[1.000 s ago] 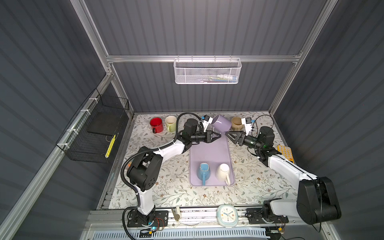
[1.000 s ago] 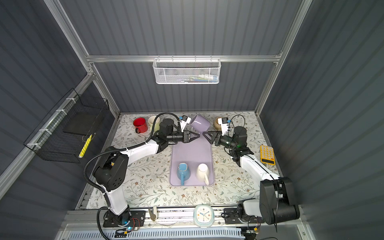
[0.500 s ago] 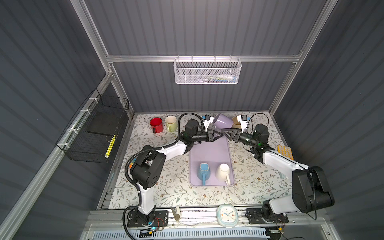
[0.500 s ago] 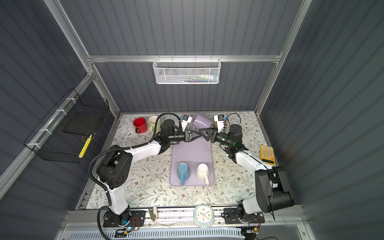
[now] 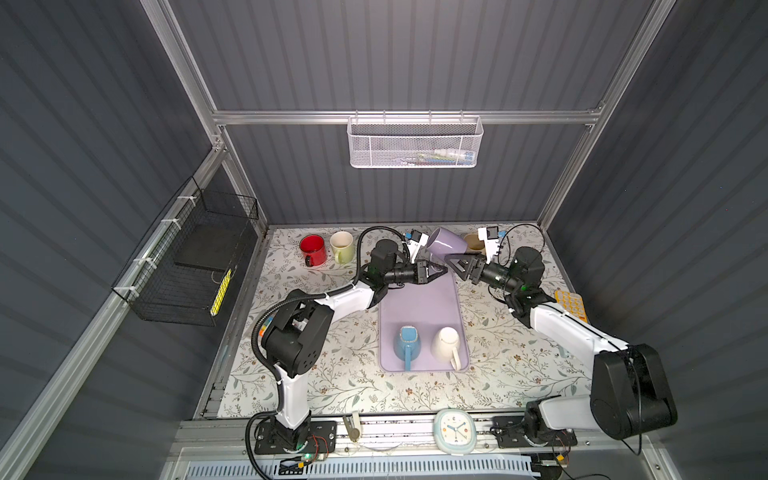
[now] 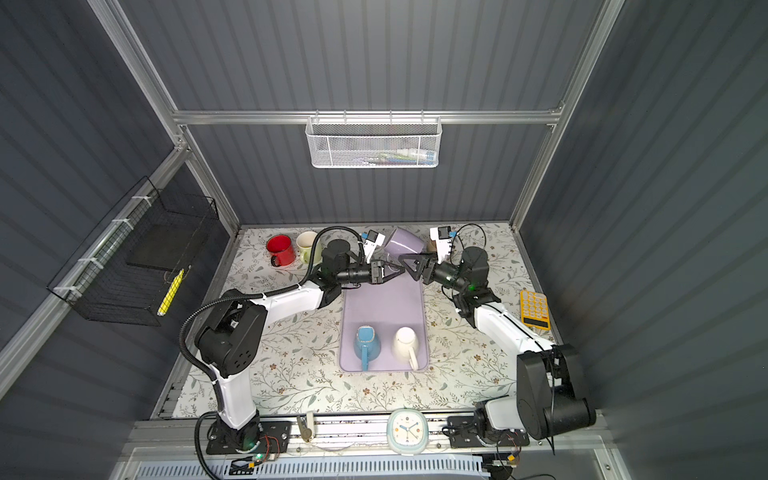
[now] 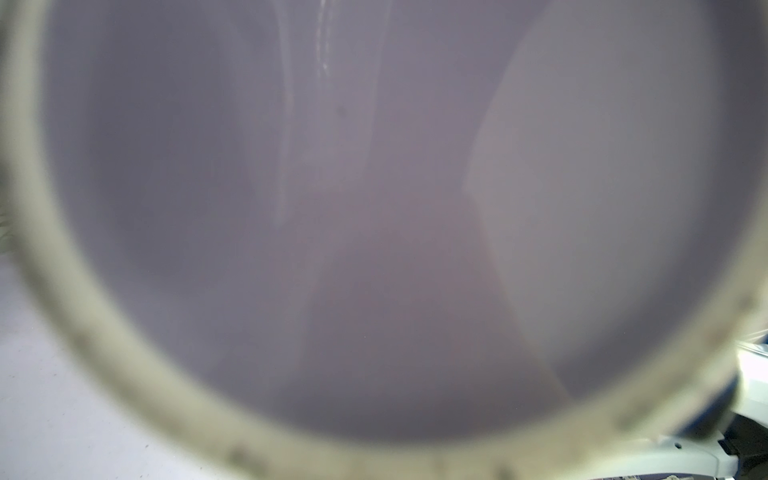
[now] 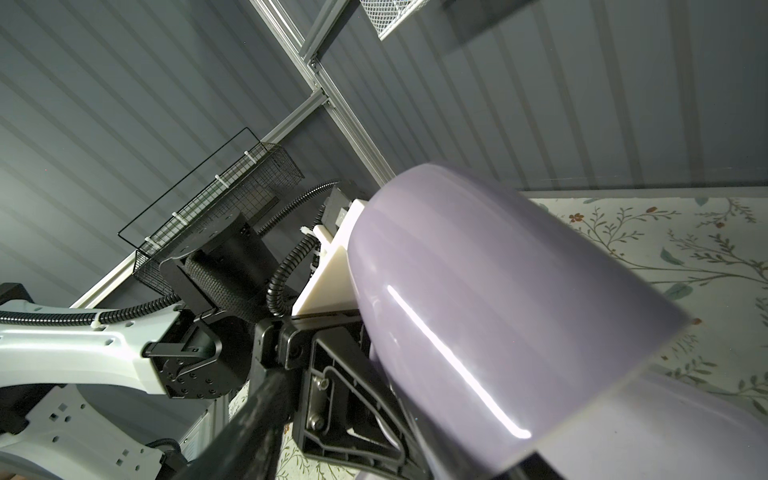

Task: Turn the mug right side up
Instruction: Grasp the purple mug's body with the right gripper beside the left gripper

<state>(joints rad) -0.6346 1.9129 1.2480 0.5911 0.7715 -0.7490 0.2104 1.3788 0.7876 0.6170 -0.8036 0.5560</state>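
While the lilac mug is clear of the bench and carried in the air over the far end of the purple tray, it is neither inverted nor upright. It lies tilted, with its long axis running roughly across from one arm toward the other.

The base faces the left arm: the left wrist view looks straight at the underside, with the foot ring all round. The mouth end points toward the right arm.

The left gripper sits just below the mug with its jaws pressed nearly together, pinching it at the base end. Whether it grips the wall or the handle cannot be told.

The right gripper stands just beside the mouth end with its jaws spread and holds nothing. Contact with the mug cannot be confirmed.

Judgement: the turn is part done. The left arm is the nearer and has sole hold. The coming move depends on bringing the mouth to face upward, either by a wrist roll on the left or by a handover at the mouth end.

Risk: a narrow pinch on glazed ware may slip in rotation.

A blue mug and a white mug sit at the tray's near end, well apart from the work.
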